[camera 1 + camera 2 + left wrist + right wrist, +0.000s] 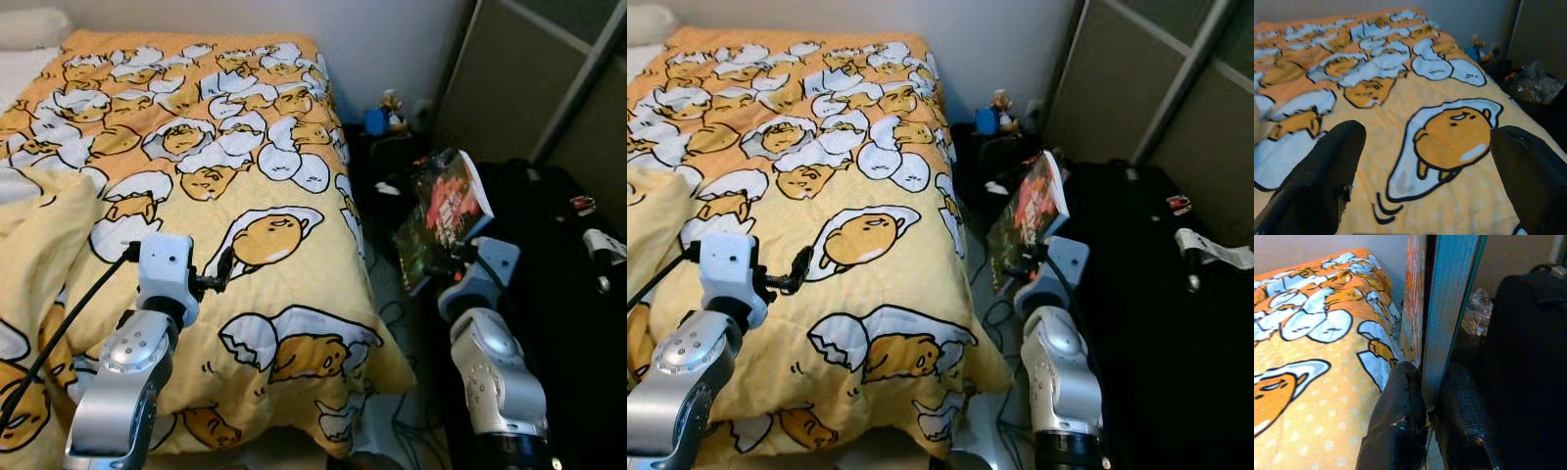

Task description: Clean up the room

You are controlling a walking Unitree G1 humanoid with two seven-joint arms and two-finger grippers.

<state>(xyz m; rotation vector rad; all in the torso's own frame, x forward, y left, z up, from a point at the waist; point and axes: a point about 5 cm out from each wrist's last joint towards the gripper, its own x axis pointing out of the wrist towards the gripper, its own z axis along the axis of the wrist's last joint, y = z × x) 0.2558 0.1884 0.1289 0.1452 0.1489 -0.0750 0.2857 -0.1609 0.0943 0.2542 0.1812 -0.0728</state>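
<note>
My right gripper is shut on the lower edge of a book with a dark red and green cover. It holds the book upright in the gap between the bed and a black bag. The book's pale page edge runs up between the two fingers. My left gripper hovers open just above the yellow egg-print blanket near the bed's right side. In the left wrist view its fingers stand wide apart with nothing between them.
A large black bag with a white tag lies right of the book. Small figurines and dark clutter sit by the wall beyond. Cables lie on the floor beside the bed. A sliding door stands at the right.
</note>
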